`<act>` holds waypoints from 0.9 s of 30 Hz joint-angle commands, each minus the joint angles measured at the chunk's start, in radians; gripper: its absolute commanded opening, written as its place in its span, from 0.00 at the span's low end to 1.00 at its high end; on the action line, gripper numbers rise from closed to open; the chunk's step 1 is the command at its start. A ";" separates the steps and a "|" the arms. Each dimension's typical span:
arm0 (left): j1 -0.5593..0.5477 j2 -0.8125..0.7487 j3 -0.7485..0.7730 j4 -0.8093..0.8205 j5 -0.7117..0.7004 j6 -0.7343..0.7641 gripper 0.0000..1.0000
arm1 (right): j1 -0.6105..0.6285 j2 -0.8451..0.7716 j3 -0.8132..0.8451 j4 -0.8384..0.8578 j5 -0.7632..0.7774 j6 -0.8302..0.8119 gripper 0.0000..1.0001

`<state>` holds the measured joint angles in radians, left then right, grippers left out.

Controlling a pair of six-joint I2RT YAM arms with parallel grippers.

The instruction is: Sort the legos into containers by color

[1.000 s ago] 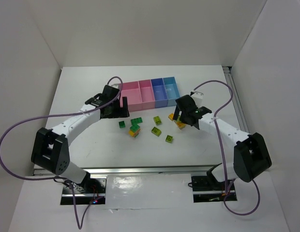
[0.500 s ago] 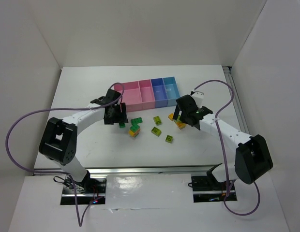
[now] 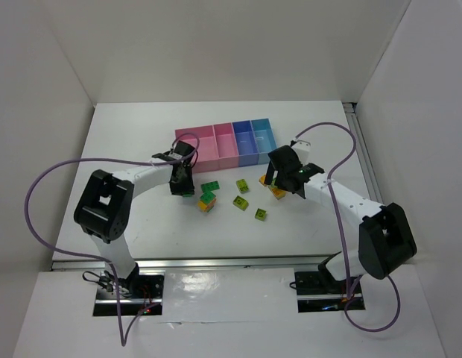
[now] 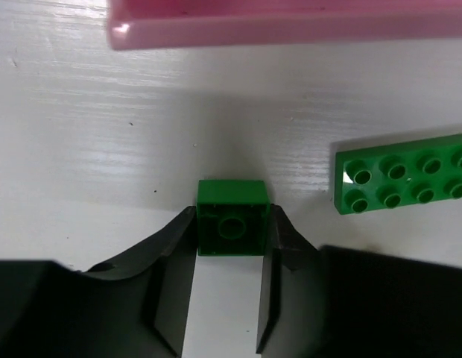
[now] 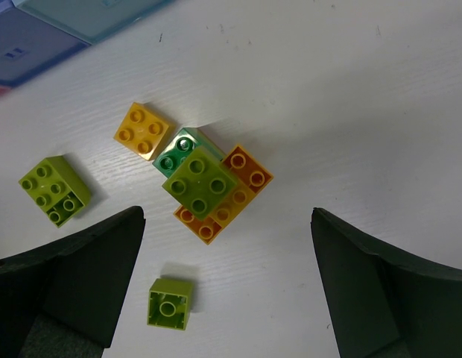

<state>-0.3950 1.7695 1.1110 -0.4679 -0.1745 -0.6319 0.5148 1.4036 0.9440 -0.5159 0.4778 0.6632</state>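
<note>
Green is the colour in hand: the left fingers (image 4: pixel 170 257) sit narrowed against both sides of a small dark green brick (image 4: pixel 232 227) resting on the desk (image 4: pixel 104 134), just short of the pink bin (image 4: pixel 290 26). A straight lift seems wise (the long green brick (image 4: pixel 402 181) lies near), clearing the bin wall before release. The right fingers (image 5: pixel 82 261) hang spread wide and empty over a stacked cluster (image 5: pixel 201 185).

No legible text, label, brand or number in any view. Faint moulded mark (image 5: pixel 13 53) on purple-blue bin (image 5: pixel 39 36) floor, unreadable.
</note>
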 commanded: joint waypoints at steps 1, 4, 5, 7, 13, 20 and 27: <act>-0.016 0.011 0.033 -0.003 -0.046 -0.012 0.40 | 0.010 0.003 0.044 0.011 0.012 -0.005 1.00; -0.016 -0.010 0.077 -0.046 -0.057 -0.012 0.25 | 0.010 -0.006 0.044 0.011 0.012 -0.005 1.00; -0.016 -0.025 0.096 -0.061 -0.057 -0.003 0.22 | 0.010 -0.006 0.035 0.011 0.012 -0.005 1.00; -0.016 -0.044 0.142 -0.099 -0.048 0.034 0.21 | 0.010 -0.006 0.035 0.020 0.021 -0.014 1.00; 0.008 -0.061 0.377 -0.178 -0.027 0.089 0.21 | 0.010 -0.015 0.044 0.020 0.012 -0.047 1.00; 0.041 0.213 0.694 -0.201 -0.049 0.112 0.29 | 0.019 -0.037 0.035 0.030 -0.007 -0.056 1.00; 0.061 0.381 0.917 -0.281 -0.029 0.132 0.72 | 0.028 -0.069 0.024 -0.024 0.027 -0.056 1.00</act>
<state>-0.3416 2.1433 1.9610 -0.6670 -0.2077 -0.5236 0.5323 1.3811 0.9443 -0.5201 0.4706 0.6113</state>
